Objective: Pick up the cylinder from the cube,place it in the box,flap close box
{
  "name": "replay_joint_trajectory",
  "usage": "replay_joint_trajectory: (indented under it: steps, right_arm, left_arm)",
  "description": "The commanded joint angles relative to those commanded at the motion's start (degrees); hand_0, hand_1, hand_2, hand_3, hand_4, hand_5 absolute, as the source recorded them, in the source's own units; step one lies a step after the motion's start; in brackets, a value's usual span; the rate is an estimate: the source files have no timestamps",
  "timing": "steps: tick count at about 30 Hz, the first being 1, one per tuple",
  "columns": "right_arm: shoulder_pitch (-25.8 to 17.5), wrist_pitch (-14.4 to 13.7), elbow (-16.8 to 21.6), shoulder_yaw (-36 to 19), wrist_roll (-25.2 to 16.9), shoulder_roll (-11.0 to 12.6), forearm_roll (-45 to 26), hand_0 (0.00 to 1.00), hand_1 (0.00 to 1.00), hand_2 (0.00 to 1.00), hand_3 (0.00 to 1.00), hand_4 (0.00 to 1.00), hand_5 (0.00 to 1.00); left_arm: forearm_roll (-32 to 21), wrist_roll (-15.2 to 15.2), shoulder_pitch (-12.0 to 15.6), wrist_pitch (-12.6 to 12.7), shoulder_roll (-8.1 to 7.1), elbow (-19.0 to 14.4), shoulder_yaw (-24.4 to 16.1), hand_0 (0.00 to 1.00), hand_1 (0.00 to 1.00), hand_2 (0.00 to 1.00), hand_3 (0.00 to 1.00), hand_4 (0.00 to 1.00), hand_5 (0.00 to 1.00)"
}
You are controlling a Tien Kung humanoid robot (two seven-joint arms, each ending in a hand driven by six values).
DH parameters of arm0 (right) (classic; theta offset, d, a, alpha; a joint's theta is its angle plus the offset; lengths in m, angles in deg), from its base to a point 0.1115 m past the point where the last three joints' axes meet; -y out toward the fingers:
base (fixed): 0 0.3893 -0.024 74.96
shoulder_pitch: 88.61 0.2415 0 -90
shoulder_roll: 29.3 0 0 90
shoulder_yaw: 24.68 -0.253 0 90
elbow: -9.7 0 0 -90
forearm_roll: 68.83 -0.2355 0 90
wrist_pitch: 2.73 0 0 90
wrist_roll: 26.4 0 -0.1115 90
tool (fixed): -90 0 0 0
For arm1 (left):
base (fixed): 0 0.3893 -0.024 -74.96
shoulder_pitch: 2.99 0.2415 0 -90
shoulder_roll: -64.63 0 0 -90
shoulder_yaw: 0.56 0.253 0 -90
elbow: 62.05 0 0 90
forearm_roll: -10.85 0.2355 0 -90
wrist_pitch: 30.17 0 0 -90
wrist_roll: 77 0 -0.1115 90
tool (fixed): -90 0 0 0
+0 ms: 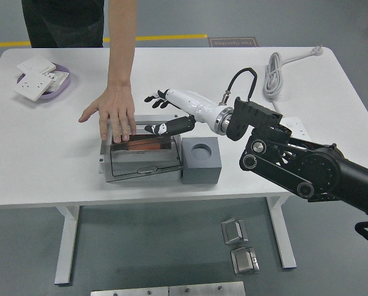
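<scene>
lab/workshop | grey floor, yellow floor line [165, 38] (taped), white table [233, 68], power strip [293, 132]

Matt grey cube [201, 161]; glossy white-shelled hand [171, 111]; smooth white table [190, 71].

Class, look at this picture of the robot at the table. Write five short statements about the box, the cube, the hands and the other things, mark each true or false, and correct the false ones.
1. A person's hand rests on the box's far edge. True.
2. A cylinder stands in the cube's hole. False: the hole is empty.
3. The right hand holds nothing, fingers spread. True.
4. The purple tray sits at the table's right end. False: it is at the far left.
5. The cable lies coiled beside the cube. False: it lies far right, well apart.
</scene>
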Motion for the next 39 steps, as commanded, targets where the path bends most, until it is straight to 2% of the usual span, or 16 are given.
replay_joint_trajectory:
  steps: [20, 28, 39]
  right_arm:
    - [-3.5, -0.2, -0.3, -9.2, -0.1, 2.3, 3.1, 0.844, 0.752, 0.768, 0.848, 0.770, 0.495]
    - [-6.9, -0.9, 0.2, -17.2, -0.6, 3.4, 5.5, 0.845, 0.750, 0.767, 0.845, 0.771, 0.498]
    - [-15.4, -3.4, 1.8, -31.3, -2.8, 5.2, 8.6, 0.845, 0.749, 0.764, 0.839, 0.771, 0.499]
  left_arm:
    - [0.7, -0.2, -0.1, 0.0, 0.26, 0.0, -0.8, 0.599, 0.637, 0.552, 0.553, 0.644, 0.301]
    - [0.5, -0.3, 0.2, 0.0, 0.54, 0.0, -0.6, 0.598, 0.637, 0.551, 0.553, 0.632, 0.296]
    - [-0.3, -0.3, 0.6, 0.1, 0.93, 0.0, 0.1, 0.598, 0.636, 0.551, 0.553, 0.632, 0.294]
